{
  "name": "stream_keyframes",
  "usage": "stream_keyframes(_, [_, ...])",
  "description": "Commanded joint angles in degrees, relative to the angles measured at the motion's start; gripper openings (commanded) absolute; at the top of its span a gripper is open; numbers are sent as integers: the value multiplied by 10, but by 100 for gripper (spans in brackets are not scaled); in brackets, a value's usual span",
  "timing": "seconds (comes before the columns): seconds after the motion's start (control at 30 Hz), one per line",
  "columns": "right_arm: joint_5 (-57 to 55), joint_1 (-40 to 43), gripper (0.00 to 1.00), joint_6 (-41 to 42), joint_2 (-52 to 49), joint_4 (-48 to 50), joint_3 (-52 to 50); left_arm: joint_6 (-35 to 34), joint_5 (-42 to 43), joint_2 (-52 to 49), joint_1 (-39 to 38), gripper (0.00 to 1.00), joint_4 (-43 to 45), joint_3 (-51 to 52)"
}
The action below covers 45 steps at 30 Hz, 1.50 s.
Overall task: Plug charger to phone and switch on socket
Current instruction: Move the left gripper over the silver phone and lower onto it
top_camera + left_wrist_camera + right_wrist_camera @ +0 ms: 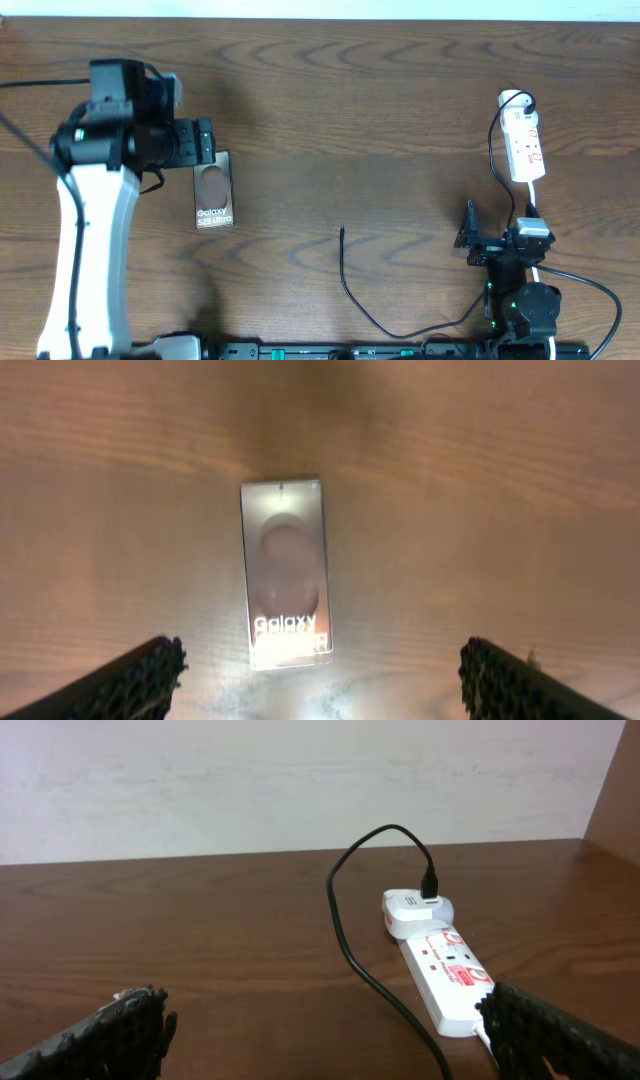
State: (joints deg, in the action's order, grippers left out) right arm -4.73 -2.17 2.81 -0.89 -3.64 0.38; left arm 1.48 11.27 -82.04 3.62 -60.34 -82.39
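Two, empty and spread wide: left gripper (320, 682), phone (285, 572) lying below between its fingers (140, 680); right gripper (320, 1032), socket (445, 975) ahead of its fingers (120, 1035).

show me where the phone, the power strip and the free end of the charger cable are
phone (214, 190): overhead view, middle of its face
power strip (527, 148): overhead view, middle of its white body
charger cable end (342, 233): overhead view, the free plug tip

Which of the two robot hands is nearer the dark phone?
The left hand, open beside the dark rectangular Galaxy phone; the right hand sits far off, by the white power strip.
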Motion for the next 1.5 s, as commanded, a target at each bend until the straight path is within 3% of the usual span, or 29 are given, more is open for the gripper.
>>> stream_keyframes(0.0, [-5, -1, 99, 8, 3, -2, -1, -2, 1, -54, -2, 90, -44, -24])
stream_keyframes(0.27, [-5, -1, 99, 8, 3, -2, -1, -2, 1, -106, -2, 90, -55, -22])
stream_keyframes(0.3, [-5, -1, 99, 8, 3, -2, -1, -2, 0, -107, -2, 83, -61, -22])
stream_keyframes(0.33, [-5, -1, 99, 8, 3, -2, -1, 2, -6, -107, -2, 40, -60, -22])
stream_keyframes(0.37, [-5, -1, 99, 8, 3, -2, -1, 2, -10, -107, -2, 30, -58, -22])
stream_keyframes(0.4, [-5, -1, 99, 8, 3, -2, -1, 2, -10, -107, -2, 27, -58, -22])
stream_keyframes(0.43, [-5, -1, 99, 8, 3, -2, -1, 2, -10, -107, -2, 36, -58, -22])
stream_keyframes(0.47, [-5, -1, 99, 8, 3, -2, -1, 2, -10, -107, -2, 71, -58, -22])
stream_keyframes(0.5, [-5, -1, 99, 8, 3, -2, -1, 2, -10, -107, -2, 97, -58, -22])
stream_keyframes(0.9, [-5, -1, 99, 8, 3, -2, -1, 2, -54, -134, -2, 100, -50, -22])
stream_keyframes(1.47, [-5, -1, 99, 8, 3, -2, -1, -13, -38, -326, -2, 99, -43, -22])
